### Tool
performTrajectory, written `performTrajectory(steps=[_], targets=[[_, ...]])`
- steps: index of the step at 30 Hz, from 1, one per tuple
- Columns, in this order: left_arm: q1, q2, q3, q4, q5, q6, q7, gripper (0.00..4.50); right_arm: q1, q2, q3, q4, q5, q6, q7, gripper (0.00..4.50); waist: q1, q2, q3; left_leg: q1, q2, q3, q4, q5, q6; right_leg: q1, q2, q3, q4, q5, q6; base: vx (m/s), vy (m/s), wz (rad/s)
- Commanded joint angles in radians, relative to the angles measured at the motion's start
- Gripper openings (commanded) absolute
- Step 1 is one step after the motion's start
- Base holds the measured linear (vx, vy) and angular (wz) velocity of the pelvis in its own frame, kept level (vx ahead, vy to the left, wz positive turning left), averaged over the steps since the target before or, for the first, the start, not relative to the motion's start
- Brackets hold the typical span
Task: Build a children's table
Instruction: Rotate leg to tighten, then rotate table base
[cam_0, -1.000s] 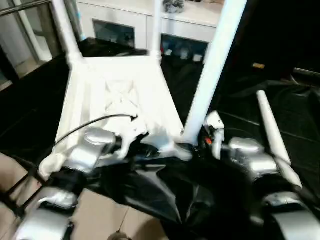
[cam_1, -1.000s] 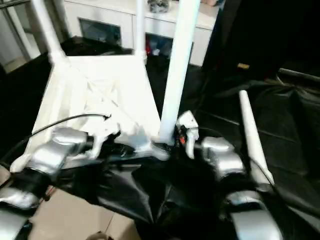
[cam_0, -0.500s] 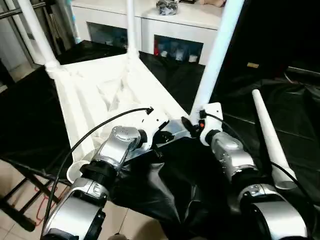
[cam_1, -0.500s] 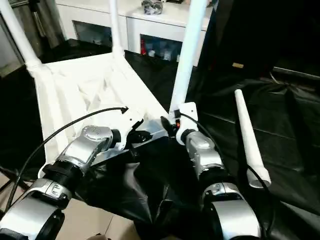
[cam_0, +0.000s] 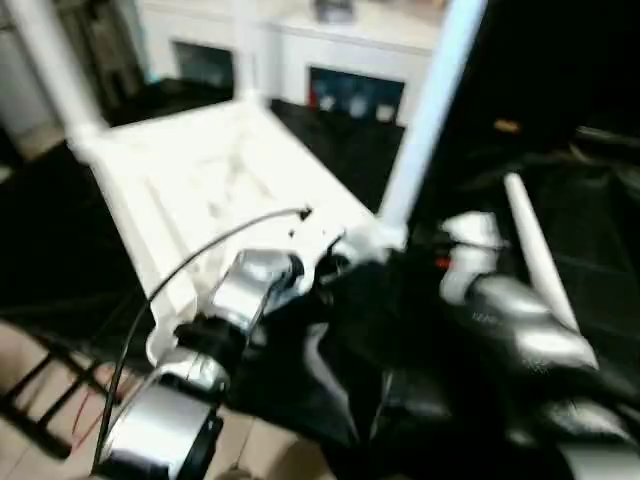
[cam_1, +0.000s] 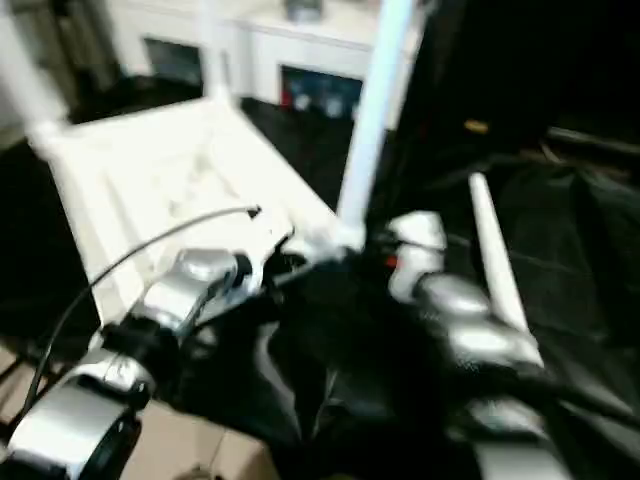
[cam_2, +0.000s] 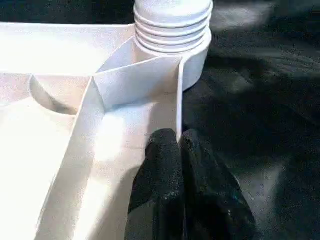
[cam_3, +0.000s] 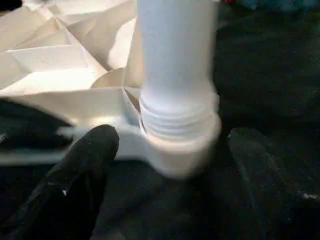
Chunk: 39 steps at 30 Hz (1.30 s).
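Left gripper (cam_2: 179, 150) fingers pressed together, pinching thin rim wall of tabletop (cam_0: 210, 180) near corner socket (cam_2: 172, 45). Right gripper (cam_3: 165, 165) fingers (cam_3: 80, 165) spread wide, flanking base of upright leg (cam_0: 425, 110) without touching it. Tabletop lies ribbed underside up on black sheet (cam_0: 350, 150), toward 11 o'clock of grippers. Loose leg (cam_0: 535, 250) lies on sheet at 2 o'clock.
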<state>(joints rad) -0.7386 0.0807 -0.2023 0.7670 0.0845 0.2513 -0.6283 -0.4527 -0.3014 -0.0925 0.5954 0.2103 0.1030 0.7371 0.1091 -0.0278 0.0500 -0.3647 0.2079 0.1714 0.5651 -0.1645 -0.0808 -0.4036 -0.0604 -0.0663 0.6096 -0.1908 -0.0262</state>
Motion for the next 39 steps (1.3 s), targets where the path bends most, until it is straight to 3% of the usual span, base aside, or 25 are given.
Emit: performTrajectory(steps=[1,2,3,4,5,6,9,11,12,13,14,15,18,19,20,21,22,26,27,28,30,33,34,35,39], targets=[[-0.015,-0.018,0.034,-0.011,-0.019,-0.08,0.032,0.0,0.038,-0.007,0.018,-0.084,0.017,0.057,0.046,3.91,0.013,-0.015,-0.066,-0.001,0.01,0.001,-0.042,-0.12,0.099,0.072,-0.073,0.042,-0.075,-0.083,-0.164,0.0,0.0,0.0],[-0.015,-0.023,0.045,-0.017,-0.035,-0.1,0.024,0.0,0.043,-0.001,0.027,-0.085,0.006,0.058,0.035,3.91,0.011,-0.004,-0.067,-0.001,0.012,-0.001,-0.043,-0.123,0.097,0.069,-0.075,0.041,-0.076,-0.103,-0.167,0.0,0.0,0.0],[-0.016,-0.025,0.051,-0.021,-0.042,-0.109,0.023,0.0,0.044,0.003,0.031,-0.084,-0.001,0.06,0.026,3.91,0.009,-0.009,-0.068,0.001,0.014,0.0,-0.042,-0.131,0.091,0.066,-0.074,0.041,-0.078,-0.119,-0.171,0.0,0.0,0.0],[-0.018,-0.028,0.066,-0.034,-0.06,-0.12,0.021,0.28,0.04,0.014,0.039,-0.071,-0.016,0.063,0.001,3.92,0.009,-0.008,-0.068,0.001,0.016,0.0,-0.042,-0.125,0.086,0.064,-0.075,0.041,-0.075,-0.114,-0.182,0.0,0.0,0.0],[-0.018,-0.028,0.069,-0.037,-0.063,-0.122,0.021,0.28,0.038,0.017,0.041,-0.064,-0.021,0.062,-0.007,3.92,0.009,-0.008,-0.068,0.001,0.016,0.0,-0.042,-0.125,0.086,0.064,-0.075,0.041,-0.075,-0.114,-0.182,0.0,0.0,0.0],[-0.023,-0.014,0.094,-0.087,-0.086,-0.119,0.022,0.45,0.009,0.057,0.057,-0.002,-0.067,0.07,-0.11,3.93,0.011,0.0,-0.073,0.0,0.018,-0.003,-0.041,-0.093,0.078,0.063,-0.076,0.042,-0.062,-0.05,-0.209,0.0,0.0,0.0],[-0.016,0.032,0.098,-0.144,-0.059,-0.11,0.066,0.67,-0.015,0.094,0.069,0.023,-0.079,0.085,-0.166,3.93,0.008,0.001,-0.071,-0.001,0.022,-0.003,-0.041,-0.084,0.075,0.062,-0.074,0.041,-0.052,0.038,-0.249,0.0,0.0,0.0],[-0.001,0.071,0.104,-0.191,-0.042,-0.089,0.08,0.9,-0.017,0.114,0.082,0.006,-0.081,0.103,-0.176,3.93,0.004,0.003,-0.069,-0.002,0.022,-0.005,-0.044,-0.099,0.074,0.065,-0.075,0.041,-0.05,0.02,-0.234,0.0,0.0,0.0],[0.01,0.093,0.107,-0.218,-0.032,-0.072,0.082,0.99,-0.021,0.123,0.089,0.005,-0.086,0.106,-0.179,3.93,0.004,0.005,-0.067,0.004,0.023,-0.003,-0.045,-0.117,0.067,0.061,-0.076,0.042,-0.056,-0.012,-0.221,0.0,0.0,0.0],[0.055,0.166,0.126,-0.312,0.005,-0.024,0.091,0.99,-0.036,0.148,0.105,0.012,-0.096,0.112,-0.194,3.93,0.005,0.007,-0.068,0.005,0.026,-0.004,-0.046,-0.12,0.054,0.062,-0.078,0.043,-0.053,-0.025,-0.215,0.0,0.0,0.0],[0.065,0.179,0.131,-0.33,0.01,-0.015,0.093,0.99,-0.039,0.153,0.107,0.014,-0.099,0.113,-0.198,3.93,0.001,0.006,-0.066,-0.002,0.026,-0.006,-0.049,-0.116,0.05,0.065,-0.079,0.043,-0.051,-0.027,-0.21,0.0,0.0,0.0],[0.08,0.197,0.144,-0.359,0.018,0.004,0.1,0.99,-0.043,0.159,0.11,0.019,-0.101,0.113,-0.203,3.93,-0.002,0.008,-0.066,0.001,0.025,-0.005,-0.05,-0.118,0.043,0.062,-0.076,0.042,-0.052,-0.036,-0.205,0.0,0.0,0.0],[0.165,0.28,0.225,-0.496,0.058,0.113,0.164,0.99,-0.069,0.184,0.117,0.058,-0.112,0.103,-0.232,3.93,-0.006,0.015,-0.066,0.009,0.03,-0.005,-0.051,-0.141,0.017,0.055,-0.077,0.043,-0.051,-0.056,-0.212,0.0,0.0,0.0],[0.214,0.337,0.241,-0.55,0.092,0.151,0.184,0.99,-0.077,0.192,0.12,0.072,-0.115,0.1,-0.244,3.93,-0.009,0.015,-0.063,0.006,0.026,-0.003,-0.052,-0.139,0.018,0.055,-0.072,0.044,-0.054,-0.058,-0.208,0.0,0.0,0.0],[0.226,0.349,0.245,-0.561,0.101,0.16,0.189,0.99,-0.077,0.194,0.12,0.074,-0.116,0.099,-0.246,3.93,-0.007,0.003,-0.062,0.006,0.027,-0.006,-0.055,-0.148,0.014,0.055,-0.075,0.043,-0.053,-0.076,-0.202,0.0,0.0,0.0],[0.232,0.355,0.247,-0.567,0.106,0.165,0.191,0.99,-0.078,0.195,0.121,0.074,-0.116,0.099,-0.248,3.93,-0.008,0.008,-0.062,0.005,0.026,-0.005,-0.055,-0.152,0.013,0.055,-0.073,0.043,-0.053,-0.089,-0.198,0.0,0.0,0.0],[0.255,0.375,0.258,-0.586,0.121,0.181,0.199,0.99,-0.079,0.198,0.122,0.076,-0.116,0.1,-0.25,3.93,-0.004,0.015,-0.061,0.016,0.027,-0.003,-0.054,-0.175,0.002,0.046,-0.072,0.046,-0.06,-0.11,-0.192,0.0,0.0,0.0],[0.359,0.44,0.3,-0.648,0.143,0.267,0.188,0.71,-0.089,0.213,0.129,0.088,-0.118,0.1,-0.258,3.93,0.001,0.009,-0.058,0.015,0.024,-0.002,-0.057,-0.185,-0.004,0.044,-0.071,0.048,-0.06,-0.122,-0.182,0.0,0.0,0.0],[0.387,0.451,0.297,-0.65,0.12,0.283,0.161,0.59,-0.094,0.219,0.13,0.093,-0.121,0.099,-0.26,3.93,0.002,0.011,-0.056,0.013,0.025,-0.004,-0.06,-0.192,-0.009,0.043,-0.071,0.048,-0.059,-0.127,-0.182,0.0,0.0,0.0],[0.396,0.452,0.291,-0.646,0.103,0.286,0.144,0.53,-0.096,0.221,0.13,0.096,-0.122,0.099,-0.261,3.93,0.004,0.007,-0.057,0.015,0.023,-0.003,-0.059,-0.193,-0.01,0.043,-0.071,0.048,-0.059,-0.129,-0.181,0.0,0.0,0.0],[0.413,0.447,0.249,-0.651,0.057,0.313,0.079,0.37,-0.108,0.23,0.125,0.113,-0.121,0.093,-0.264,3.93,0.008,0.015,-0.056,0.015,0.023,-0.003,-0.06,-0.198,-0.019,0.039,-0.07,0.05,-0.059,-0.119,-0.186,0.0,0.0,0.0],[0.421,0.452,0.216,-0.67,0.05,0.35,0.042,0.15,-0.115,0.232,0.124,0.125,-0.117,0.089,-0.266,3.76,0.007,0.012,-0.055,0.013,0.022,-0.005,-0.063,-0.232,-0.031,0.044,-0.072,0.05,-0.06,-0.13,-0.184,0.0,0.0,0.0],[0.425,0.454,0.202,-0.681,0.051,0.38,0.019,0.07,-0.118,0.232,0.123,0.129,-0.113,0.088,-0.269,3.65,0.007,0.026,-0.056,0.016,0.023,-0.008,-0.063,-0.24,-0.036,0.043,-0.075,0.05,-0.059,-0.136,-0.183,0.0,0.0,0.0],[0.426,0.455,0.198,-0.684,0.052,0.388,0.013,0.03,-0.119,0.232,0.123,0.129,-0.112,0.088,-0.269,3.58,0.002,0.016,-0.058,0.014,0.022,-0.006,-0.062,-0.237,-0.035,0.045,-0.073,0.05,-0.061,-0.126,-0.183,0.0,0.0,0.0],[0.441,0.489,0.129,-0.709,0.035,0.447,-0.085,0.0,-0.124,0.23,0.124,0.122,-0.111,0.081,-0.257,3.28,0.003,0.018,-0.061,0.013,0.02,-0.006,-0.058,-0.191,-0.026,0.049,-0.07,0.049,-0.052,-0.066,-0.195,0.0,0.0,0.0]])
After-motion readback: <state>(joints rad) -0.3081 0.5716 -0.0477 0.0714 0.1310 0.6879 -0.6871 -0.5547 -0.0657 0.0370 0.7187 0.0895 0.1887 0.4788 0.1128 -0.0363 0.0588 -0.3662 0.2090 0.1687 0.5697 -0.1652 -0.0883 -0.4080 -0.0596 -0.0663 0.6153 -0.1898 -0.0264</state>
